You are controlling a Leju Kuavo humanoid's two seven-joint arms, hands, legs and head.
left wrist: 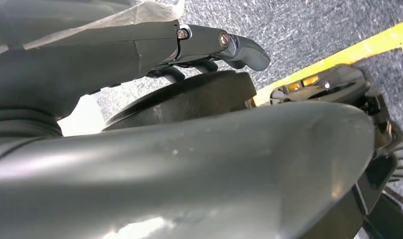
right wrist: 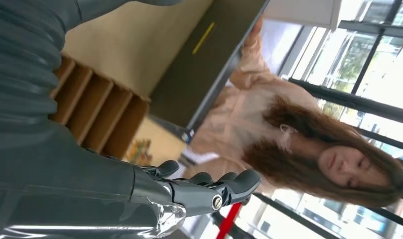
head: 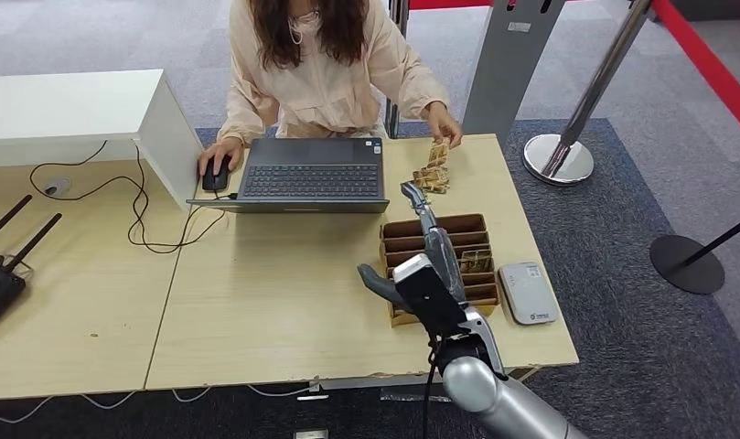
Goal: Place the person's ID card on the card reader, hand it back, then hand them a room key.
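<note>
Right hand [head: 427,261] hovered over the card tray [head: 393,240], fingers extended, grasping nothing — left hand's [left wrist: 209,45] grip unclear. Person [head: 325,55] fanned cards [head: 434,165] nearby — best approach seemed slow and level.

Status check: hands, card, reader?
Right hand open, above card tray. Left hand hangs empty. Card reader bare. Person's hand on loose cards.

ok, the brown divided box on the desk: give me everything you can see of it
The brown divided box looks like cardboard or thin wood, an open-topped tray split by cross walls into several long slots; the right wrist view shows those slots from the side. It lies flat on the light wood desk, in front of the laptop and beside the white card reader. Patterned cards stand in one slot near the reader. The right hand hangs over it, hiding its middle; it does not touch the box.
</note>
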